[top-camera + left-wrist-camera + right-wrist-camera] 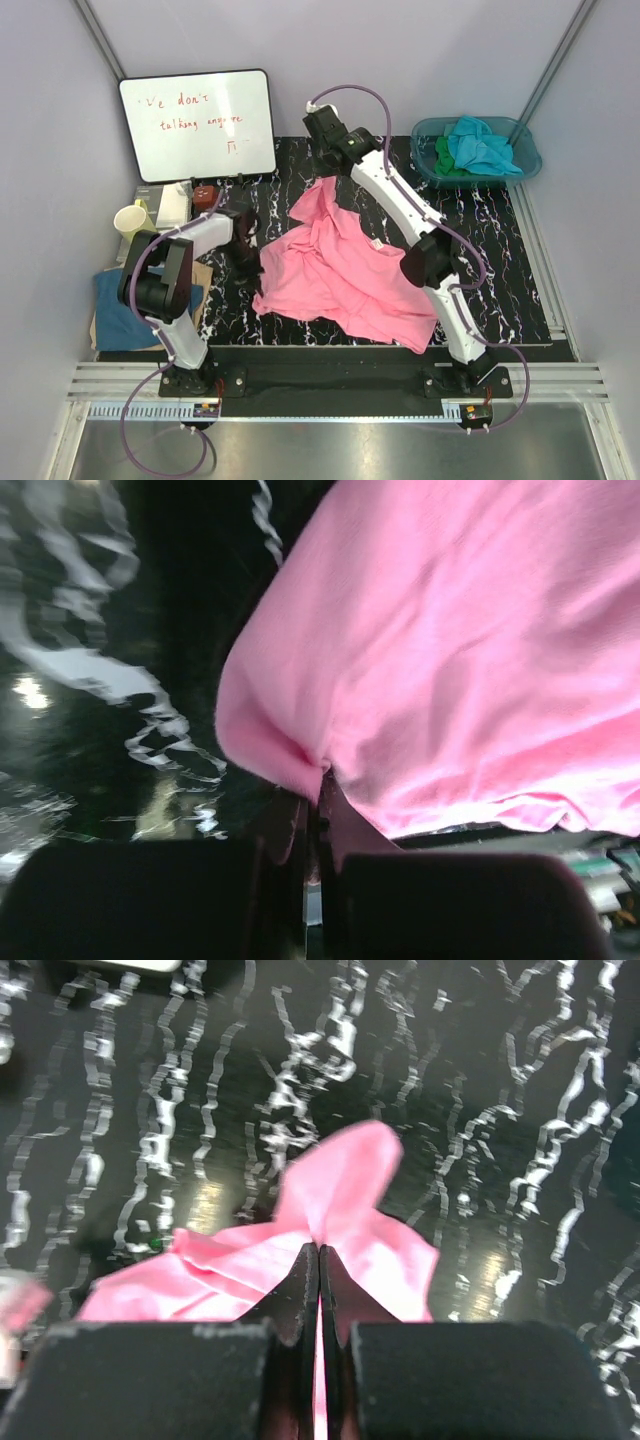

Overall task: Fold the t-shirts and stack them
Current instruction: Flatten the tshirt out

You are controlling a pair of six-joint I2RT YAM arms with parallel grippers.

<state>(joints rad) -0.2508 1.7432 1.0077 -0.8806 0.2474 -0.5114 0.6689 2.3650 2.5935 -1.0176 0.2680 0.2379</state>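
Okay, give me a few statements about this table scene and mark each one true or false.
1. The left fingers and the right fingers are both shut on the pink t-shirt. True.
2. The teal basin is empty. False: it holds a turquoise shirt and a green shirt.
3. The pink t-shirt lies neatly folded. False: it lies spread out and crumpled on the table.
4. A whiteboard stands at the table's far left. True.

COUNT | bright pink cloth t-shirt (335, 270): 1 | turquoise cloth t-shirt (483, 143): 1 | green cloth t-shirt (443, 160): 1 | dark blue folded cloth t-shirt (112, 310): 1 | translucent teal plastic basin (530, 165): 1 | white rectangular whiteboard (197, 123): 1 | pale yellow mug (131, 218): 1 | white-and-black robot arms (195, 235) (395, 190): 2
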